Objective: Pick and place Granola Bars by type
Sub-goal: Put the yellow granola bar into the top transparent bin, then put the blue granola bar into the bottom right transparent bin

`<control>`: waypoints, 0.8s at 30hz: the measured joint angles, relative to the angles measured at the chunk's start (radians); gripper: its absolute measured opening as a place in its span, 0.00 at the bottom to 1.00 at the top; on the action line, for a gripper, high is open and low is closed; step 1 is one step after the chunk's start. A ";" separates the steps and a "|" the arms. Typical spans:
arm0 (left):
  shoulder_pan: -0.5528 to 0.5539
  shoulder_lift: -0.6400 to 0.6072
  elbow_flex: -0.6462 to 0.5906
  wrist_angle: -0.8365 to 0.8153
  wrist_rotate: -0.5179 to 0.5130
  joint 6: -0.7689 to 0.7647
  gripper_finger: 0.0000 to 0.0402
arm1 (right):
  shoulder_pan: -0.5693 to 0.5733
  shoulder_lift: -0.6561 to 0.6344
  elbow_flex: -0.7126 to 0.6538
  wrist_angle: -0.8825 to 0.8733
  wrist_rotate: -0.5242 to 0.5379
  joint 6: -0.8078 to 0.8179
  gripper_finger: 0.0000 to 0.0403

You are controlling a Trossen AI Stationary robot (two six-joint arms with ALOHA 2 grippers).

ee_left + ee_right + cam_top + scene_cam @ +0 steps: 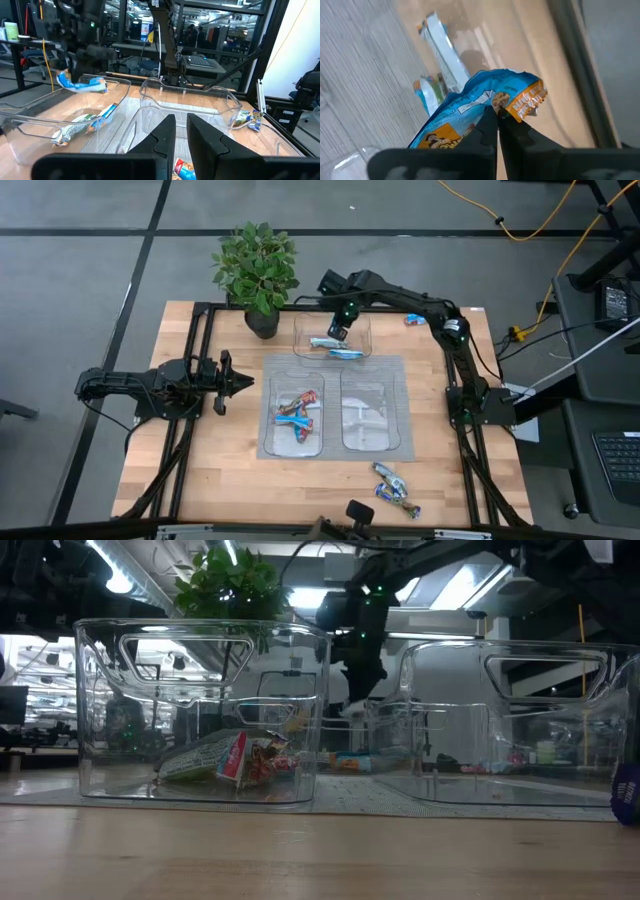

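Holding blue granola bar (485, 100) pinched in closed jaws of right gripper (495, 116) above far tray (300, 345); releasing best low, centred over bars inside. Left gripper (181, 131) waiting left of trays, jaws nearly closed, empty.

Even overhead light falls on the table (200, 470); ceiling lamps glare through the clear trays (200, 710); the right wrist view is blurred.

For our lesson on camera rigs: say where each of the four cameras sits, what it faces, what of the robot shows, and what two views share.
High: overhead, straight down on the table; both arms.
Low: table height, looking level through the trays; right gripper behind.
Left wrist: on the left arm, across the trays; its own fingers.
Right wrist: on the right arm, down into the far tray; shut on a blue bar.
Shared: left wrist also shows that bar.
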 joint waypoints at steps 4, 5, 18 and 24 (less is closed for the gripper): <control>0.000 0.000 0.000 0.000 0.000 0.000 0.09 | 0.002 0.000 -0.044 -0.004 0.000 0.015 0.03; 0.000 0.000 0.000 0.000 0.000 0.000 0.09 | 0.002 0.001 -0.054 -0.003 0.000 0.015 0.03; 0.000 0.000 0.000 0.000 0.000 0.000 0.10 | 0.002 0.000 -0.096 0.002 0.000 0.053 0.17; 0.000 0.000 0.000 0.000 0.000 0.000 0.10 | 0.007 0.000 -0.096 -0.005 0.000 0.071 0.29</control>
